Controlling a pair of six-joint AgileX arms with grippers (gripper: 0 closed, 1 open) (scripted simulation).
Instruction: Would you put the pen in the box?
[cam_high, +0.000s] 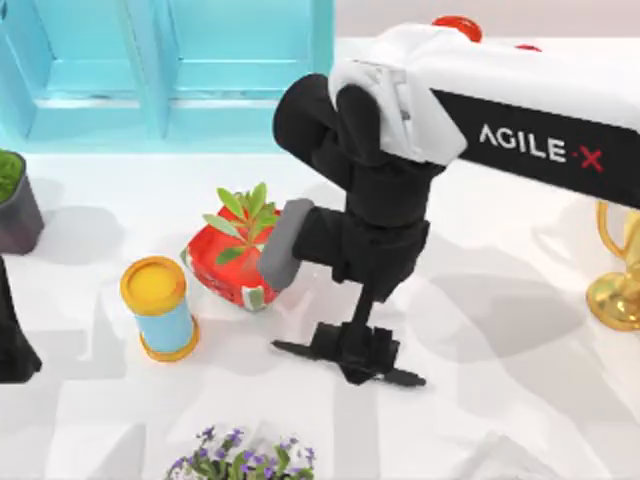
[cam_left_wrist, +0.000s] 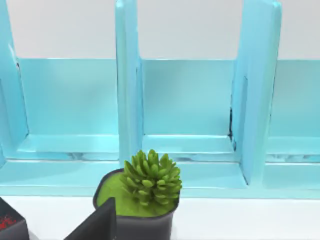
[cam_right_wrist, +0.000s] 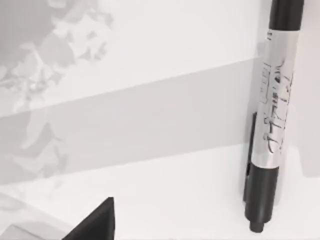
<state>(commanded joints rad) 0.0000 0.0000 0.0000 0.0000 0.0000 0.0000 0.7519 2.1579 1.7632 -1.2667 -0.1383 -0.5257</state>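
The right arm reaches in from the top view's right edge and bends down over the middle of the white tabletop (cam_high: 500, 340), its right end effector (cam_high: 352, 356) lowered to the surface just right of the red planter (cam_high: 225, 265). The pen (cam_high: 300, 350) lies flat on the tabletop directly beneath that end effector, running across from lower left of the planter toward the right; 1 tapered end projects on the left and the other end shows at the right of the black fingers. The fingers stand on either side of the pen, but whether they touch it cannot be told from above, so its opening is not established. In the right wrist view the pen (cam_right_wrist: 272, 120) lies on the white surface, grey barrel with printed marks between black ends, and 1 dark fingertip (cam_right_wrist: 97, 222) of the end effector sits well apart from it. The blue box (cam_high: 170, 70) stands at the rear left of the tabletop, divided into open compartments; the pen is well apart from it. The left arm sits parked at the top view's left edge, its left end effector (cam_high: 15, 345) near a dark pot of green succulent (cam_left_wrist: 150, 180). A yellow-topped blue can (cam_high: 160, 310) stands left of the planter, and a gold trophy (cam_high: 615, 285) stands at the right edge.
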